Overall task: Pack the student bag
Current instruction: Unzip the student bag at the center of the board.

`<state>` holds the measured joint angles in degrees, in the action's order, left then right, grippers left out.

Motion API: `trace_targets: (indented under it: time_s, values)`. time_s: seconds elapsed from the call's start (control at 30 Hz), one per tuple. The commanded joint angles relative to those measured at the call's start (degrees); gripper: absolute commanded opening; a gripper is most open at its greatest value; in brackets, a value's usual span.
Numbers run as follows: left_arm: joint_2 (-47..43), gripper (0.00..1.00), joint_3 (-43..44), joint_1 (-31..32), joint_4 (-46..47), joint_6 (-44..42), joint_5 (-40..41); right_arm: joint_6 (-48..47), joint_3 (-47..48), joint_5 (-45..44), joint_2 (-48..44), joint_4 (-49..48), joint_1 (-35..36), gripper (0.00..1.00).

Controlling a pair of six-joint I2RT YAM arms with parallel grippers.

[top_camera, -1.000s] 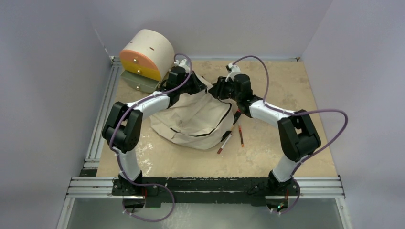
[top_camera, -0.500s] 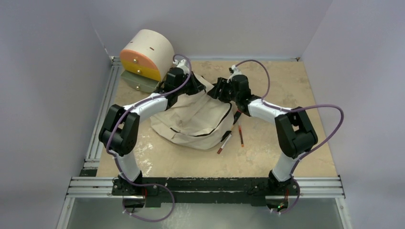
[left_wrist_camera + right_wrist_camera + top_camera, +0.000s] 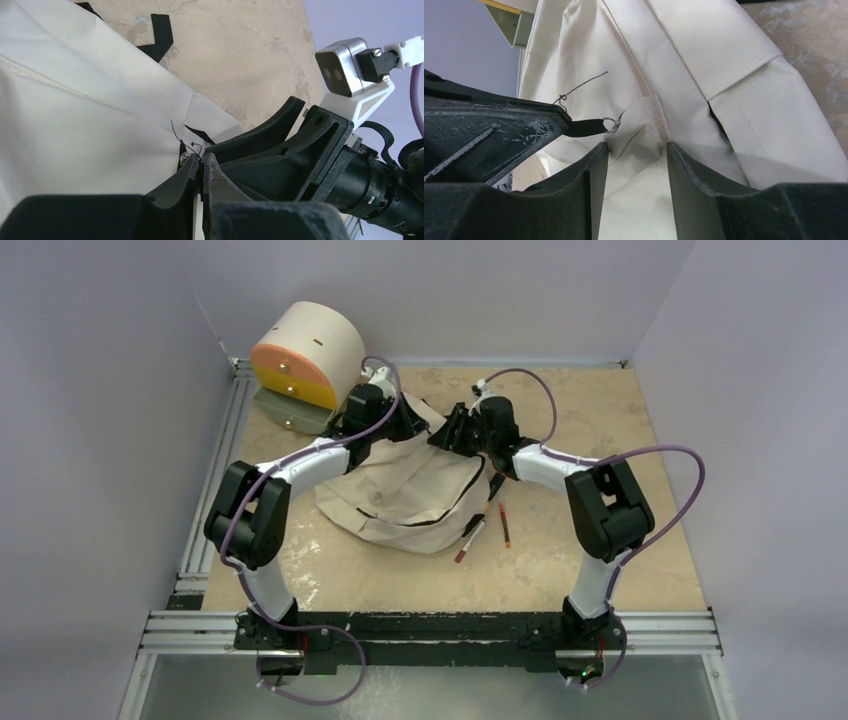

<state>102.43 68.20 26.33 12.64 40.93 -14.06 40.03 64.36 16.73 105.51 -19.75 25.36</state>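
Student bag lies slumped in the middle of the bench, a beige heap with a black zipper line curving along its near side. The far top edge of the student bag sits between both arms.

Surroundings: a cream-and-orange drawer unit stands at the far left corner, just beyond the bag. Several pens lie on the bench by the bag's right side, among them a dark pen touching or almost touching the fabric, and a red pen just beside it. None blocks the arms. The two tools crowd each other at the bag's top edge.

Left tool: I see its fingers pressed together, clamped on a black pull tab whose metal ring shows past the tips.

Right tool: its fingers stand apart, straddling a stitched seam of the bag, with fabric in the gap.

Change from a second ago: the right arm's elbow has swung inward and its tool has come down. Bag, pens and drawer unit have not moved.

Containers: the unit's lowest drawer is pulled out; I cannot see its contents. The bag's interior is hidden.
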Motion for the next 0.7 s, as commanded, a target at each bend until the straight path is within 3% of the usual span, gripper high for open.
trace_targets:
  time_s: [0.0,0.17,0.67]
  values:
    - [-4.6,0.0,-1.1,0.0,3.0,-1.6,1.1,5.4,-3.4,-5.8,-4.7,-3.1,-0.8,0.49]
    - [-5.9,0.0,-3.3,0.0,3.4,-1.6,1.2,9.7,-6.1,-5.3,-6.2,-6.3,-2.9,0.49]
    - [-6.5,0.0,-5.3,0.0,4.0,-1.3,1.3,6.1,5.1,5.6,2.4,-3.6,-3.7,0.52]
